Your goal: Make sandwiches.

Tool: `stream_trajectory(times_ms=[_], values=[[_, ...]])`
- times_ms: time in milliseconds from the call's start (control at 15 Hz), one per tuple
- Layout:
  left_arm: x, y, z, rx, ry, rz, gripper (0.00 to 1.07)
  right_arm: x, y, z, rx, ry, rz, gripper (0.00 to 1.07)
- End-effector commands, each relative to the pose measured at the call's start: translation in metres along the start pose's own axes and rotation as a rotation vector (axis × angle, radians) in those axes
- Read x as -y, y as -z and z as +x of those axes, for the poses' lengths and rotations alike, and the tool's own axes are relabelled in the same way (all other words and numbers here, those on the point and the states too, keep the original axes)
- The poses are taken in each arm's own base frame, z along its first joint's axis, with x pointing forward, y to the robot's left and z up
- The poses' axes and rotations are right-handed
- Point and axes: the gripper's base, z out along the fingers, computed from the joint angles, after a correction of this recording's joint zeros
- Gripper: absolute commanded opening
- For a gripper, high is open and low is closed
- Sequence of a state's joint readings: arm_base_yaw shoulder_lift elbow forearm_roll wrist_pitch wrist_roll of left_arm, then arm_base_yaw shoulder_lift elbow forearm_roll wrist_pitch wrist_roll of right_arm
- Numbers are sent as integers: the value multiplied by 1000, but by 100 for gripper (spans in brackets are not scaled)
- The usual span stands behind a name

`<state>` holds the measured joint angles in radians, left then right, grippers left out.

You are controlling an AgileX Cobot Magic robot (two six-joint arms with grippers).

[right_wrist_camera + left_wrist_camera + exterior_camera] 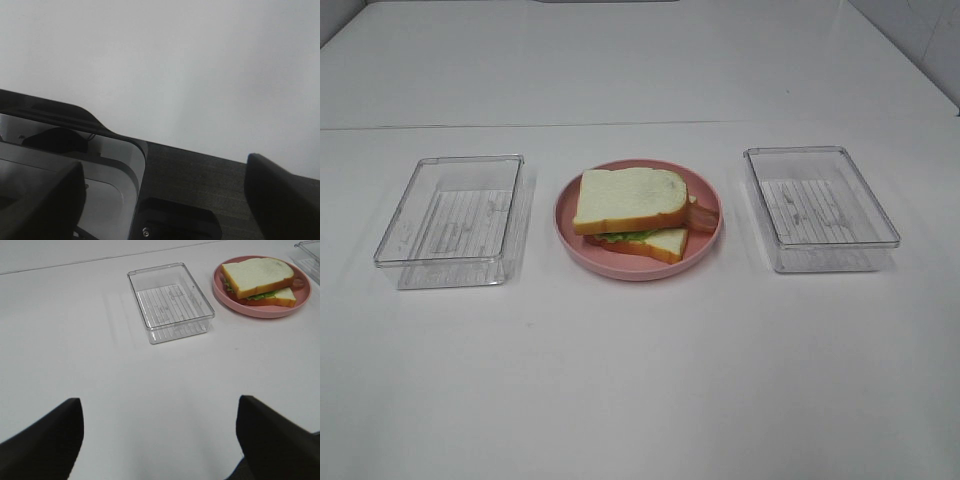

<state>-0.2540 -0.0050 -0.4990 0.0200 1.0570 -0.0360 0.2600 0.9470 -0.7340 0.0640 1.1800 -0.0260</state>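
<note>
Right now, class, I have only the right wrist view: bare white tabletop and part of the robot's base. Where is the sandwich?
Observer: The sandwich sits on a round pink plate at the middle of the table.
Operator: Any containers near it?
Observer: Two clear plastic ones. The left tray and the right tray flank the plate, each apart from it.
Operator: And the other arm?
Observer: The left gripper hangs short of the left tray, its jaws wide apart with nothing between them.
</note>
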Motion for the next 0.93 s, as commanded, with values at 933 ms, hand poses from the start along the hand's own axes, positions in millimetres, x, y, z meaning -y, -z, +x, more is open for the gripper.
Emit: stream_trajectory(times_ms=[933], values=[[0, 2, 1, 31, 2, -1, 79, -1, 17, 131, 758, 102, 43, 81]])
